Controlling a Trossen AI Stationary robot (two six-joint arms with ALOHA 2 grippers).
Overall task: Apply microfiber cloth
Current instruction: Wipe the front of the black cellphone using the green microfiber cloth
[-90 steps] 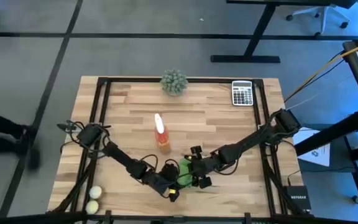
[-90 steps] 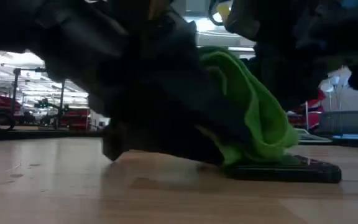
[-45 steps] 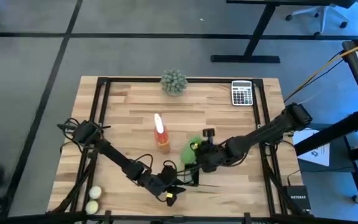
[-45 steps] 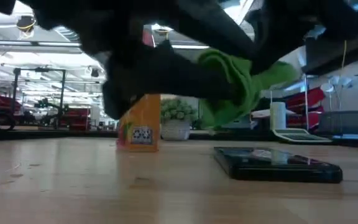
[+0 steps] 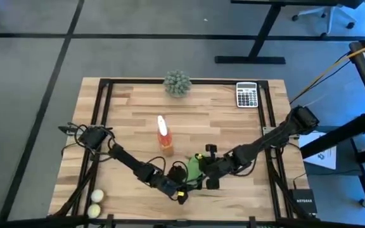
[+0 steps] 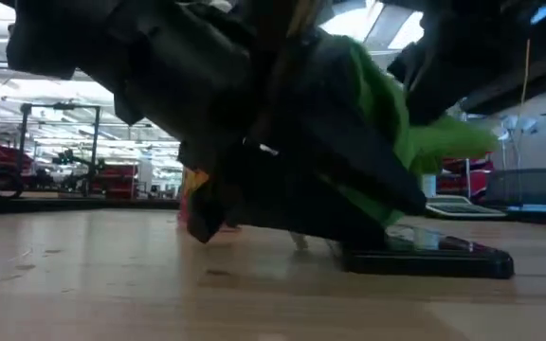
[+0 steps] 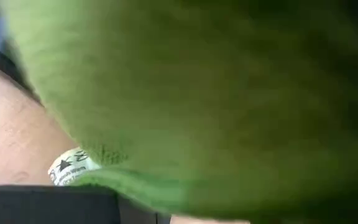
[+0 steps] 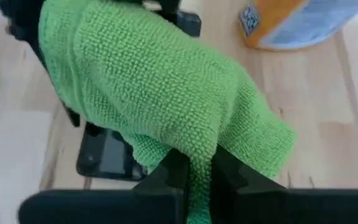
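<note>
The right tool point(image 8: 194, 177) is pinched shut on the microfiber cloth point(image 8: 148, 93), which hangs over the dark phone point(image 6: 429, 258) near the worktop's point(image 5: 132, 114) front edge. To wipe well, lower it flat onto the phone and drag gently. The left tool point(image 5: 177, 190) sits beside it, cloth filling its camera, so I cannot tell its grip.

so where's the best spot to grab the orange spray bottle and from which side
Grip the orange spray bottle around its narrow white upper part, coming straight down from above. It stands upright, free on its far side, while the left gripper, right gripper and microfiber cloth crowd the near side. This is a judgement.
</note>
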